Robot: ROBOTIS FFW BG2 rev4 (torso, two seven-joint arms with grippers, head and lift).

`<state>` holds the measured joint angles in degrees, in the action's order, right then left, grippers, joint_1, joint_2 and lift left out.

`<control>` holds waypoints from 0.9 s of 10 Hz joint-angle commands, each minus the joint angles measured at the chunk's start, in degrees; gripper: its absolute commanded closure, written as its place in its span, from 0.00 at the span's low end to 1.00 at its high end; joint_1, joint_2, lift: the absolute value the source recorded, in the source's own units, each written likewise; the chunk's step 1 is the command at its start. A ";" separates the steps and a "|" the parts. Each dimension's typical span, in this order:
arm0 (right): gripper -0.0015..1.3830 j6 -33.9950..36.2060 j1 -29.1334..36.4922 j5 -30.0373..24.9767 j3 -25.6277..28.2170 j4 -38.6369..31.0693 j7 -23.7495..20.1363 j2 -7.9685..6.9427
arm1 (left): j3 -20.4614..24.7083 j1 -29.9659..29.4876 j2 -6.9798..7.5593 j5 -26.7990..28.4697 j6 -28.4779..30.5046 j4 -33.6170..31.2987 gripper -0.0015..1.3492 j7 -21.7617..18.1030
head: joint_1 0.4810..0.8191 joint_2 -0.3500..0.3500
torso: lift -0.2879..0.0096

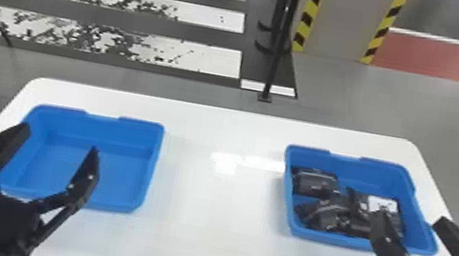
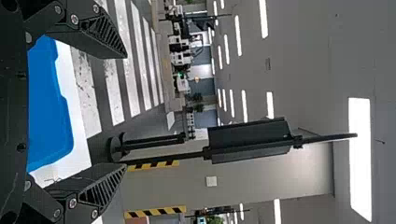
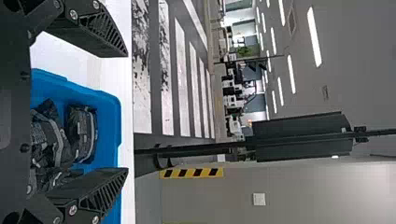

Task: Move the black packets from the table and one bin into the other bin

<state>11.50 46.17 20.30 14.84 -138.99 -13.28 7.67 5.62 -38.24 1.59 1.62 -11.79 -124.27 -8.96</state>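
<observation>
Black packets point(image 1: 315, 183) lie in the right bin point(image 1: 334, 239), likely finished; lift the right gripper point(image 1: 409, 218) straight up before retreating—jaws wide apart, as on the left gripper point(image 1: 60, 140).

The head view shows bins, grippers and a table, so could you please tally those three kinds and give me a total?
Bins: 2 (left bin, right bin)
Grippers: 2 (left gripper, right gripper)
Table: 1
Total: 5

The right pincer point(image 1: 411, 218) partly hides the black packets point(image 1: 315, 183).
</observation>
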 commanded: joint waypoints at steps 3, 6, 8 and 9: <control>0.12 -3.06 -1.17 0.26 -0.44 2.09 -1.31 0.41 | -0.25 -0.42 -0.01 -2.19 2.08 -1.38 0.16 0.00 | 0.63 0.44 | 0.60; 0.12 -6.16 -1.59 1.18 -0.44 3.64 -1.93 0.41 | -0.25 -0.42 -0.01 -2.65 1.94 -1.38 0.16 0.00 | 0.63 0.43 | 0.60; 0.12 -6.44 -1.59 1.29 -0.44 3.78 -2.10 0.41 | -0.25 -0.42 -0.01 -2.99 1.80 -1.38 0.16 0.00 | 0.63 0.43 | 0.60; 0.12 -6.44 -1.73 1.52 -0.44 3.78 -2.45 0.41 | -0.14 -0.57 -0.10 -2.99 1.66 -1.38 0.16 0.00 | 0.63 0.43 | 0.60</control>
<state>5.07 44.54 21.74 14.40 -135.22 -15.67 8.09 5.43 -38.71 1.56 -1.35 -10.02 -125.68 -8.96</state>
